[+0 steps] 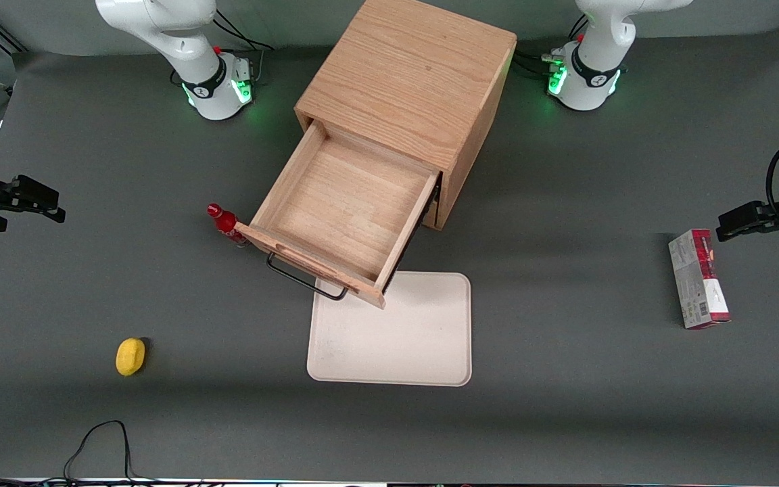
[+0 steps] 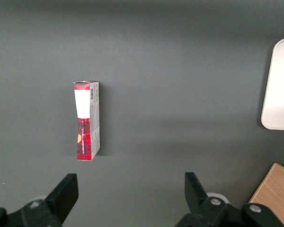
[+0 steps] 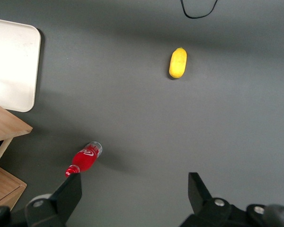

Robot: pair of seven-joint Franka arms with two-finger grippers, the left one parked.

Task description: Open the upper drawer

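Grey table point(image 1: 565, 419), upper drawer point(image 1: 349, 203) pulled out, bare oak inside, end effector point(image 3: 132, 198) spread apart, holding nothing.

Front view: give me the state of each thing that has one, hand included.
Upper drawer: pulled far out, empty.
Handle: free, nothing gripping it.
Hand: open, empty, at the working arm's end of the table, away from the cabinet.
Red bottle: standing beside the drawer front.
Tray: empty.
Box: lying on its long narrow side.

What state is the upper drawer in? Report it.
Open: the upper drawer is pulled well out of the cabinet, its bare wooden inside showing. The tool is open, clear of it.
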